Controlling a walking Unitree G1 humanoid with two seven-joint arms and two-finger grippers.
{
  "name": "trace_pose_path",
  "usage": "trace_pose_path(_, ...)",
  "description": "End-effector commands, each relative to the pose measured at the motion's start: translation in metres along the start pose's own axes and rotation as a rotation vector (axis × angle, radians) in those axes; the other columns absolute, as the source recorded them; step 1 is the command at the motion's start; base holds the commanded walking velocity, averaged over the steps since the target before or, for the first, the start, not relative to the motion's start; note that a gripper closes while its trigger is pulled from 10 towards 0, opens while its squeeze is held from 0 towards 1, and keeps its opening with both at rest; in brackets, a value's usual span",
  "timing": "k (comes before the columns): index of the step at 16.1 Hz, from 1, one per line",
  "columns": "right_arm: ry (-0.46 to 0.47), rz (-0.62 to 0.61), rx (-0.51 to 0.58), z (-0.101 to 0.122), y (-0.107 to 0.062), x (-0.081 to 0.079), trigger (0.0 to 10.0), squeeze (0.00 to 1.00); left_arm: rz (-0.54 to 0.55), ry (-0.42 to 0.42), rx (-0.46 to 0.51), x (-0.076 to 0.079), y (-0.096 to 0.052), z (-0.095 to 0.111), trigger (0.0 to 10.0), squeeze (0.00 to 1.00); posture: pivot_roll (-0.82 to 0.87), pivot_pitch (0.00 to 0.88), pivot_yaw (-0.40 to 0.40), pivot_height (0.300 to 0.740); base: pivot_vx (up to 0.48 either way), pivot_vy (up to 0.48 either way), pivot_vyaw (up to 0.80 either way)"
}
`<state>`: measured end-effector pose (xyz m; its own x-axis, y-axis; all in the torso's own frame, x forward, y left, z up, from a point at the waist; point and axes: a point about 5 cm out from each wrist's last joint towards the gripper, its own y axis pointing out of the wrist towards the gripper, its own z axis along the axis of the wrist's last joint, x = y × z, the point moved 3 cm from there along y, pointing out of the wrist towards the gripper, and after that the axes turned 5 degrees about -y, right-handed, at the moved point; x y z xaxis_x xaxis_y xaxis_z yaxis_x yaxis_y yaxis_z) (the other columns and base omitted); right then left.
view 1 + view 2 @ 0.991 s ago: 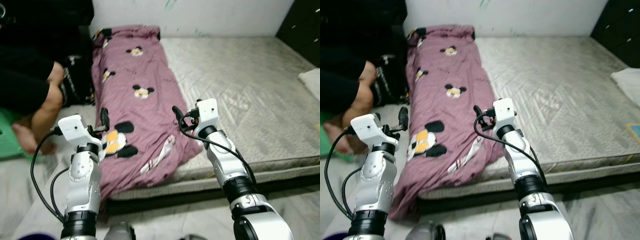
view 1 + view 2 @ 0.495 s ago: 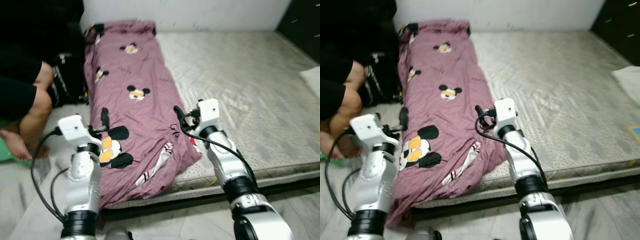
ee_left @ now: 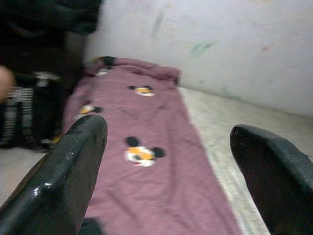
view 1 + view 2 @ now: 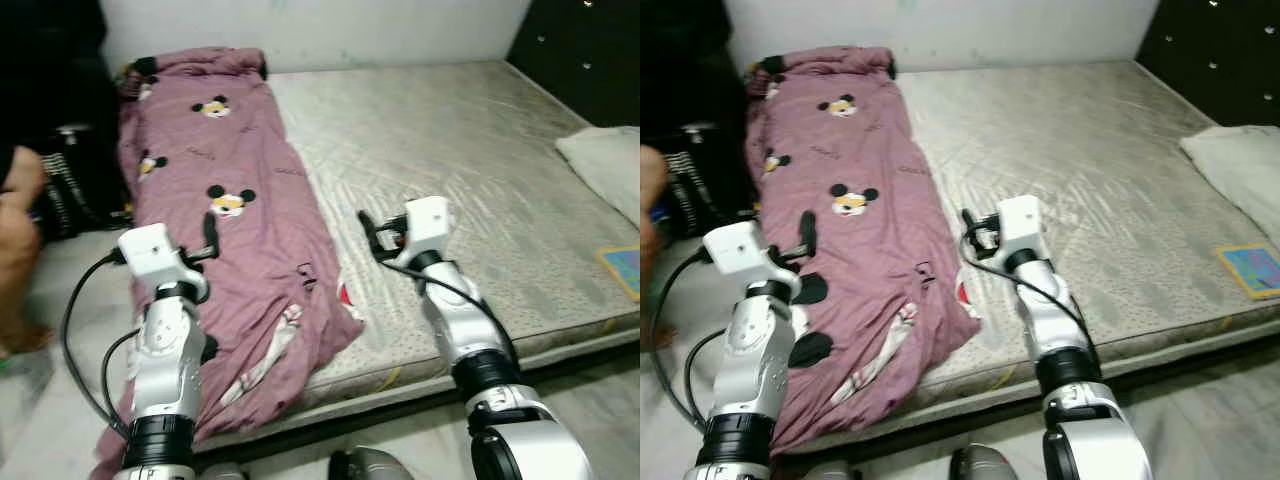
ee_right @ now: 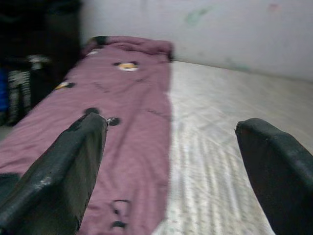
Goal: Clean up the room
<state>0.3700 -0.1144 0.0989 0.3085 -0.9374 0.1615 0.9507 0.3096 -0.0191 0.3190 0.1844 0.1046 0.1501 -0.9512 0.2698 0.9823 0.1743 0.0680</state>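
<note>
While the purple blanket (image 4: 240, 250) with its cartoon-mouse print lies lengthwise along one side of the grey mattress (image 4: 470, 170), both arms are raised over the near end of the bed. One end of the blanket is bunched against the white wall (image 4: 330, 25); the other end spills over the mattress edge toward the floor (image 4: 45, 330), below and beside the left gripper (image 4: 208, 238).

The left gripper hangs above the blanket's near half, its two black fingers (image 3: 63, 171) spread wide apart and holding nothing; the wrist view looks between them along the blanket toward the wall. The right gripper (image 4: 368, 232) sits just past the blanket's inner edge, over bare mattress, with the blanket on its left side. Its fingers (image 5: 58, 171) are likewise spread wide and empty, and its wrist view shows blanket and mattress running side by side to the wall.

Farther out on the right gripper's side, a pale pillow (image 4: 605, 165) rests at the mattress edge, with a small colourful book (image 4: 1252, 268) lying flat nearer the robot. Beyond the left gripper, off the bed, a person's legs show beside a dark striped bag (image 4: 70, 190). A dark cabinet (image 4: 585, 50) stands at the far corner behind the pillow.
</note>
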Motion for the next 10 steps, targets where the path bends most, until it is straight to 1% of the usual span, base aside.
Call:
trace_pose_path(1,-0.029,0.018,0.034,0.010,0.004,-0.003,10.0,0.00,-0.003,0.036,0.003,-0.002,-0.001,0.001,10.0,0.00,0.01,0.000,-0.034,0.740,0.000,0.000,0.79)
trace_pose_path(2,-0.019,0.016,0.033,0.009,0.004,-0.003,10.0,0.00,-0.067,0.020,0.011,0.000,-0.003,0.001,10.0,0.00,0.01,0.000,-0.034,0.740,0.000,0.000,0.79)
trace_pose_path(4,-0.003,0.004,0.032,0.010,0.004,0.000,10.0,0.00,-0.072,0.041,0.019,-0.005,-0.006,-0.001,10.0,0.00,0.00,0.000,-0.031,0.740,0.000,0.000,0.78)
trace_pose_path(5,0.000,-0.011,0.030,0.008,0.002,0.002,10.0,0.00,-0.044,0.034,0.012,-0.011,-0.010,-0.004,10.0,0.00,0.00,0.000,-0.025,0.740,0.000,0.000,0.00)
trace_pose_path(6,0.014,-0.029,0.033,0.008,-0.003,0.003,10.0,0.00,-0.033,0.053,0.024,-0.013,-0.012,0.000,10.0,0.00,0.00,0.000,-0.022,0.740,0.000,0.000,0.00)
trace_pose_path(7,0.027,-0.041,0.025,0.006,-0.007,0.003,10.0,0.00,-0.006,0.093,0.025,-0.014,-0.013,0.003,10.0,0.00,0.00,0.000,-0.020,0.740,0.000,0.000,0.00)
trace_pose_path(8,0.036,-0.046,0.018,0.004,-0.010,0.003,10.0,0.00,0.006,0.115,0.010,-0.014,-0.015,0.002,10.0,0.00,0.00,0.000,-0.019,0.740,0.000,0.000,0.00)
trace_pose_path(9,0.047,-0.059,0.006,0.001,-0.012,0.004,10.0,0.00,-0.029,0.100,-0.014,-0.013,-0.019,-0.001,10.0,0.00,0.01,0.000,-0.022,0.740,0.000,0.000,0.00)
trace_pose_path(10,0.089,-0.102,-0.015,-0.001,-0.015,0.010,10.0,0.00,-0.054,0.114,-0.016,-0.013,-0.023,-0.001,10.0,0.00,0.02,0.000,-0.027,0.740,0.000,0.000,0.00)
